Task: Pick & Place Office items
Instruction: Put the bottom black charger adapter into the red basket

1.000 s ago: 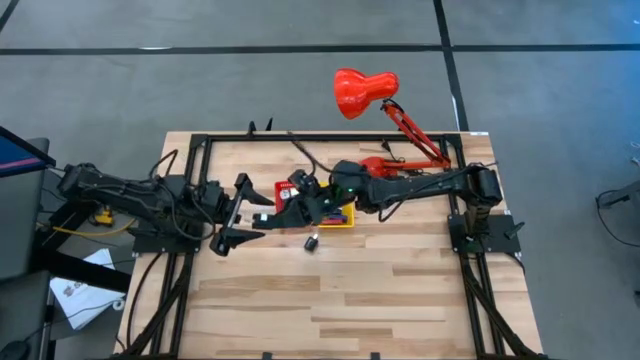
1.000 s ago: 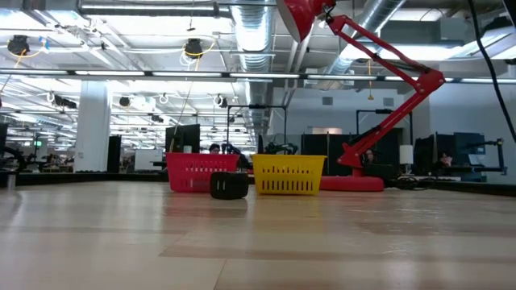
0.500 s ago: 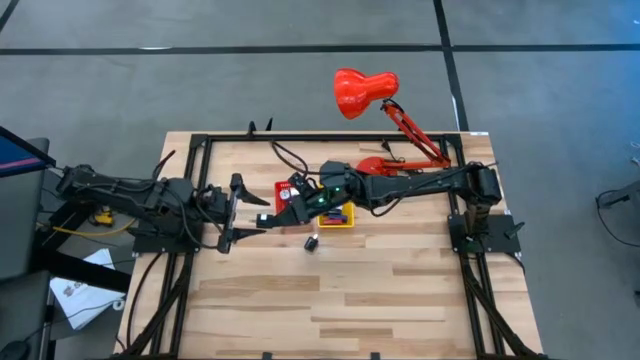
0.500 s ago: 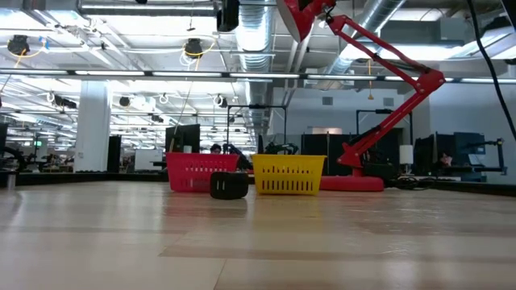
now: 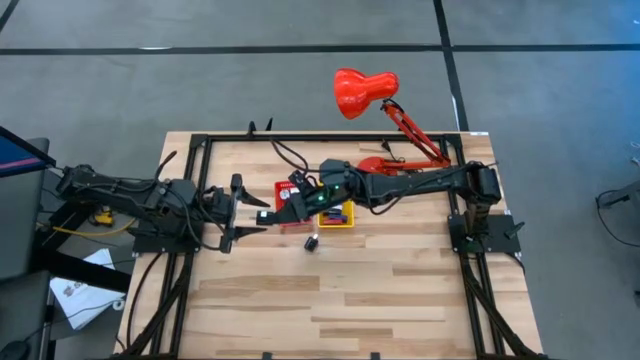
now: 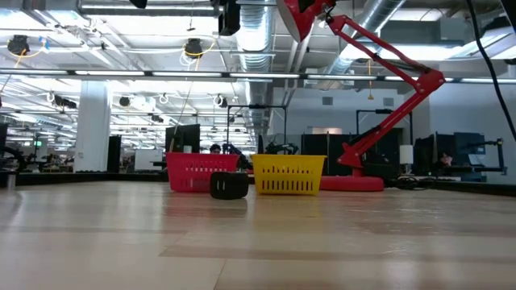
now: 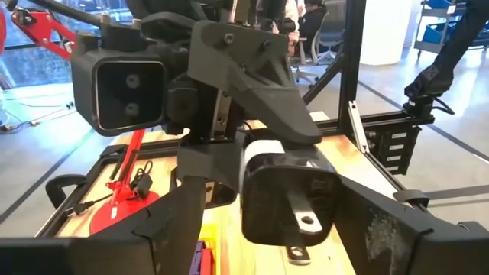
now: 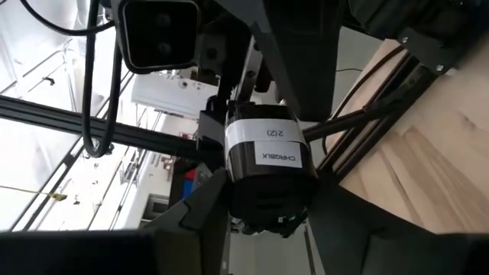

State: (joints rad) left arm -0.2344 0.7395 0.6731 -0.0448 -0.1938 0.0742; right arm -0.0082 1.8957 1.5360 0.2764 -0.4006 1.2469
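Office item, a black labelled charger block, is clamped in the right gripper [image 8: 267, 206]. The left gripper [image 7: 271, 202] straddles it open, so it looks like a handover and the left needs to close.

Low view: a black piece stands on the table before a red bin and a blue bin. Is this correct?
No: the second bin is yellow, not blue, as the low view shows. The black piece does stand on the table before it and the red bin.

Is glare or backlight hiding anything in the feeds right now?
Right wrist view: a bright background backlights the black item, which is still visible. Low view: ceiling lights gleam on the table, hiding nothing. High view: even light, no glare.
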